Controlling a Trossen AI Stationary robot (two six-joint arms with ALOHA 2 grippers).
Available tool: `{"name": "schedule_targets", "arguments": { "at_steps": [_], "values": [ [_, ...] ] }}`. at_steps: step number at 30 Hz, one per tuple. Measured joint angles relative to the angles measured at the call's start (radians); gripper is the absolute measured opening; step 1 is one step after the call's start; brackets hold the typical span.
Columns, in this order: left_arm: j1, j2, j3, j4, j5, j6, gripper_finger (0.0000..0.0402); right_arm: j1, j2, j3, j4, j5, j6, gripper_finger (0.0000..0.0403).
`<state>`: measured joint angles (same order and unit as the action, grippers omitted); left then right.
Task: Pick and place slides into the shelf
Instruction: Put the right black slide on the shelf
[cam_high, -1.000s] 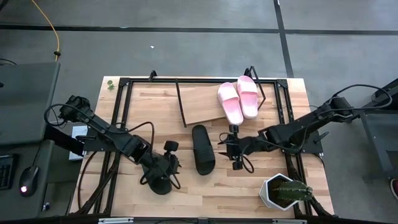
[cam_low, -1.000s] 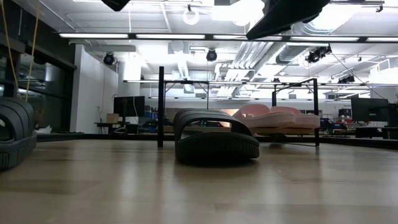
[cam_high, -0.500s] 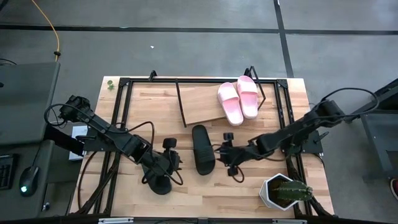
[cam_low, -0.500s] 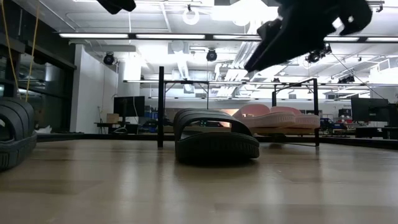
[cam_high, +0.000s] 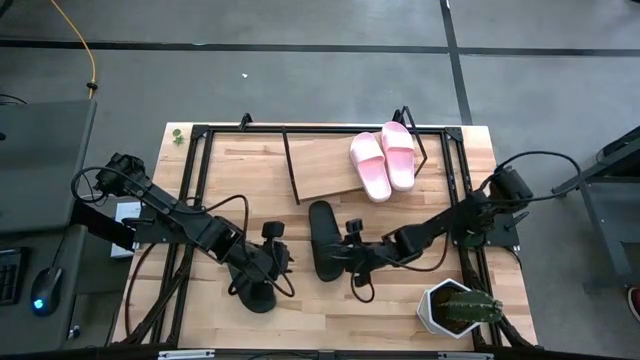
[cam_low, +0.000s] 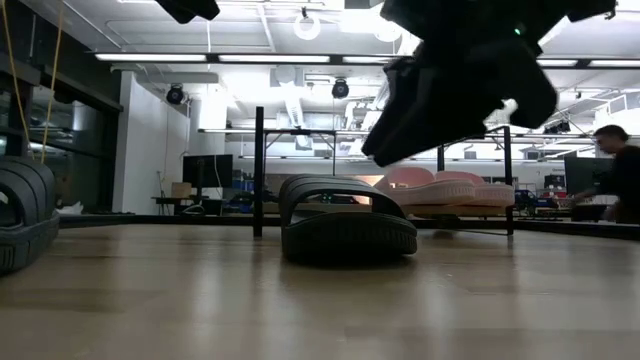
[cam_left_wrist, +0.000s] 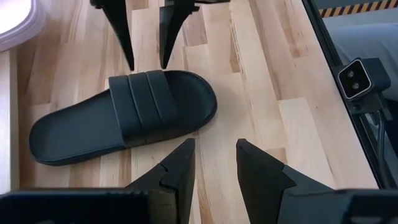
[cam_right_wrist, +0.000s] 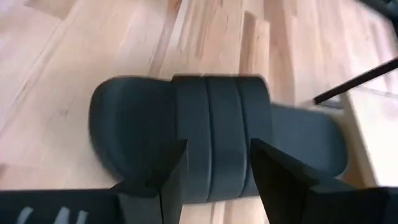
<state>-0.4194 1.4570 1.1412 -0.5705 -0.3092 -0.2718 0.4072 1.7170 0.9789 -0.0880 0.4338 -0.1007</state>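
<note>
One black slide (cam_high: 325, 240) lies flat on its sole in the middle of the table, also seen in the left wrist view (cam_left_wrist: 124, 118). My right gripper (cam_high: 343, 256) hangs open just beside its strap (cam_right_wrist: 217, 118), fingertips slanting down and touching nothing. A second black slide (cam_high: 250, 292) lies on the table under my left arm, showing at the low view's left edge (cam_low: 20, 215). My left gripper (cam_left_wrist: 214, 162) is open over bare wood, facing the middle slide. Two pink slides (cam_high: 383, 160) lie side by side on the shelf (cam_high: 320, 172) at the far side.
A white pot with a cactus (cam_high: 458, 308) stands at the near right corner. The black table frame (cam_high: 195, 180) runs along the table's left and far sides. Bare wood lies between the middle slide and the shelf. A person (cam_low: 615, 170) stands in the room behind.
My right gripper has come down and gone toward the table's left, from above the table just right of the middle black slide to that slide's strap, still open. Neither black slide has moved.
</note>
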Motion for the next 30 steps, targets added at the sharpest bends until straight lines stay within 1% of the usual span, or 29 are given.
{"name": "schedule_targets", "arguments": {
  "at_steps": [4,9,13,18,25,30],
  "values": [
    [0.000,0.000,0.000,0.000,0.000,0.003,0.0101,0.032,0.032,0.048,-0.005,0.062,-0.059,0.0165],
    [0.000,0.000,0.000,0.001,0.000,0.003,0.0101,0.080,0.078,0.103,-0.020,0.194,-0.135,0.0165],
    [0.000,0.000,0.000,0.000,0.000,0.003,0.0101,0.107,0.091,0.130,-0.028,0.294,-0.144,0.0165],
    [0.000,0.000,0.000,0.000,0.000,0.005,0.0101,0.115,0.093,0.138,-0.026,0.304,-0.137,0.0165],
    [0.000,0.000,0.000,0.000,-0.001,0.005,0.0101,0.127,0.101,0.139,-0.046,0.308,-0.053,0.0165],
    [0.000,0.000,0.000,0.000,-0.002,0.005,0.0101,0.160,0.112,0.139,-0.085,0.362,-0.023,0.0165]
  ]
}}
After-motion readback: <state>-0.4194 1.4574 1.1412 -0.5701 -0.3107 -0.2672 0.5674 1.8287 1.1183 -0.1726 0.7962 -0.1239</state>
